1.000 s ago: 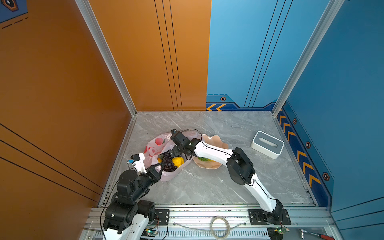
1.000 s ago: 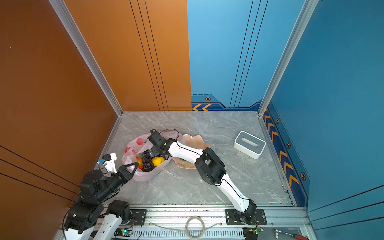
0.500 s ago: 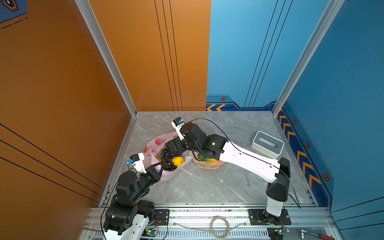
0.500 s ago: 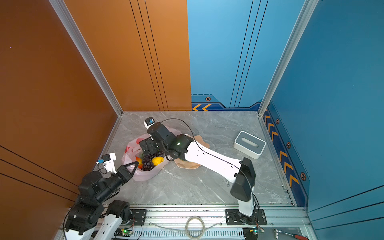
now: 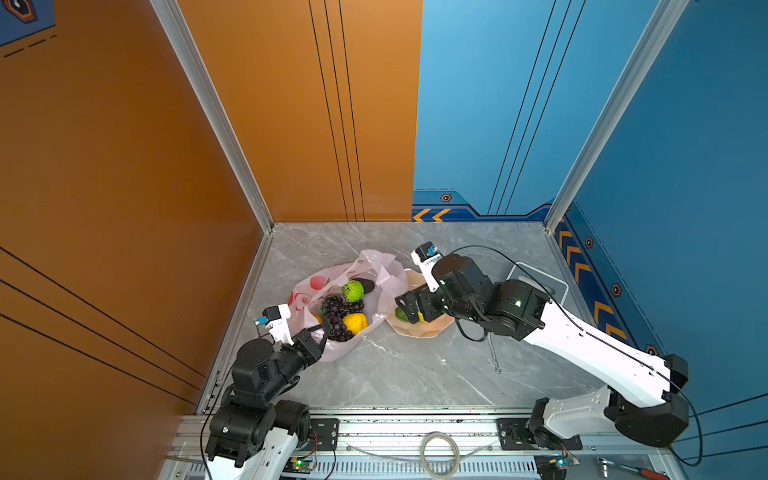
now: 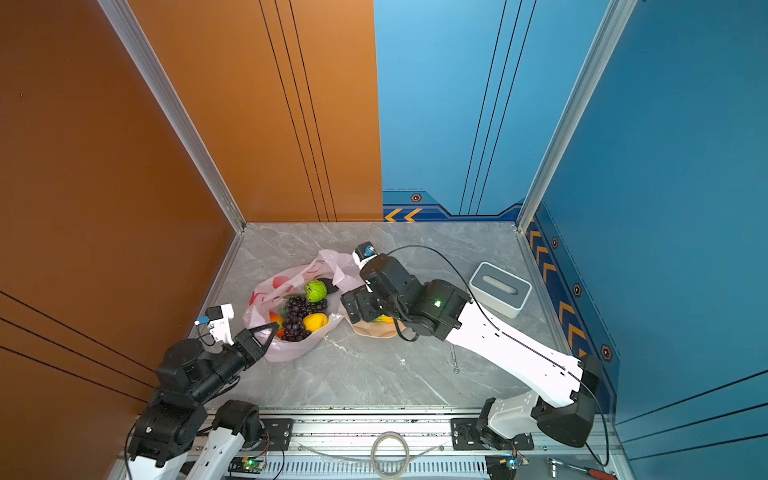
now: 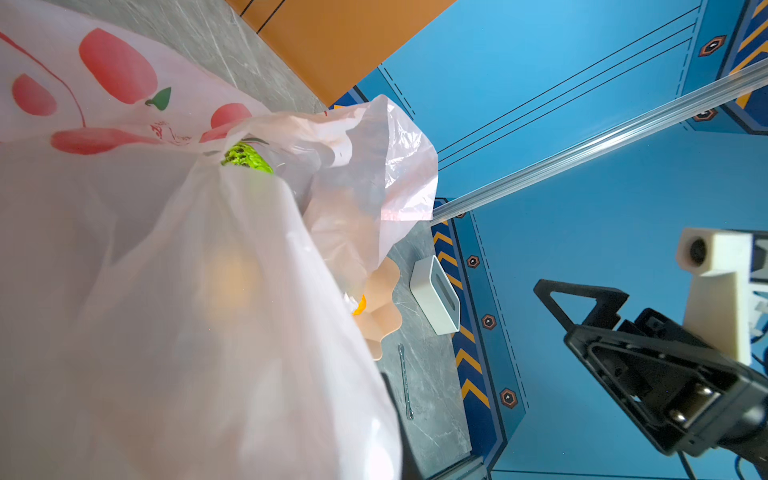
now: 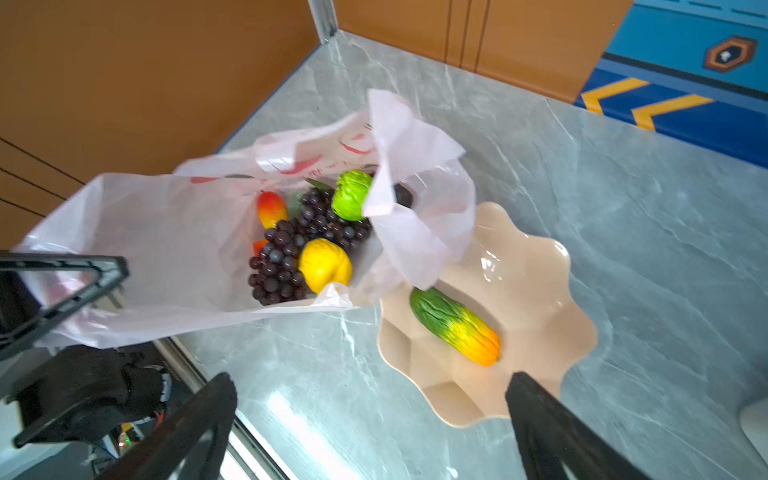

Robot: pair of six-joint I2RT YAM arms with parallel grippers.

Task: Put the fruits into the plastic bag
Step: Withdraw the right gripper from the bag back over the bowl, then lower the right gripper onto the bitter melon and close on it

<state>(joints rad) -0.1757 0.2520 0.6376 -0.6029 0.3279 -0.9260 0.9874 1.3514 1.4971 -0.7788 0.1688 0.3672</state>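
Note:
The pale-pink plastic bag [image 5: 309, 286] [image 6: 274, 286] lies open on the table. My left gripper [image 5: 322, 332] [image 6: 270, 328] is shut on its near edge. Bag film covers the jaws in the left wrist view. Inside lie dark grapes [image 8: 291, 253], a lemon [image 8: 324, 264], a bumpy green ball [image 8: 351, 199], a red-yellow fruit [image 8: 272, 208] and a black avocado [image 8: 402, 195]. A green-orange oblong fruit [image 8: 455, 326] lies in the peach bowl [image 8: 532, 291] beside the bag. My right gripper [image 8: 372, 378] [image 5: 409, 307] hovers open and empty above the bowl's near rim.
A white and grey box [image 5: 540, 282] [image 6: 500, 289] stands at the right, partly behind my right arm. A thin metal tool [image 5: 494, 353] lies on the marble in front of the bowl. The orange wall runs close along the bag's left side.
My right arm has pulled out of the bag and swung right, over the bowl, its gripper still open. The left gripper keeps its hold on the bag's edge.

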